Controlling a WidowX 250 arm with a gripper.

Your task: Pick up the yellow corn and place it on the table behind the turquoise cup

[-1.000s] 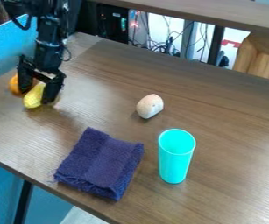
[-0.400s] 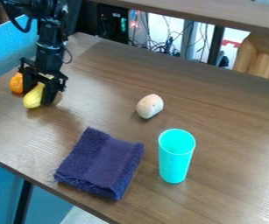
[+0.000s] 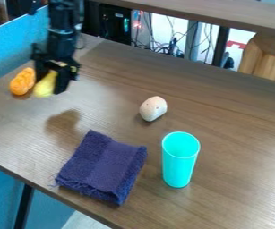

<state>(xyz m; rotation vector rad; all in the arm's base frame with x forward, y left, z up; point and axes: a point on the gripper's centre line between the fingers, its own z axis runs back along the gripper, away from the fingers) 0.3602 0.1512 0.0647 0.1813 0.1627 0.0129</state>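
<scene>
At the upper left of the table, the black gripper (image 3: 51,81) is shut on a yellow pear-like object (image 3: 45,86), held above the wood with its shadow below. Just left of it an orange, elongated object (image 3: 23,81) lies on the table. Farther right, near the middle, rests a pale speckled egg-like object (image 3: 153,108).
A folded purple cloth (image 3: 103,167) lies near the front edge of the table (image 3: 235,134). Right of it stands a turquoise cup (image 3: 179,160), upright. Behind the table are cables and a raised wooden shelf (image 3: 217,15).
The gripper closed around the yellow object and lifted it up and slightly right off the table. More of the orange object now shows; the other things stayed put.
</scene>
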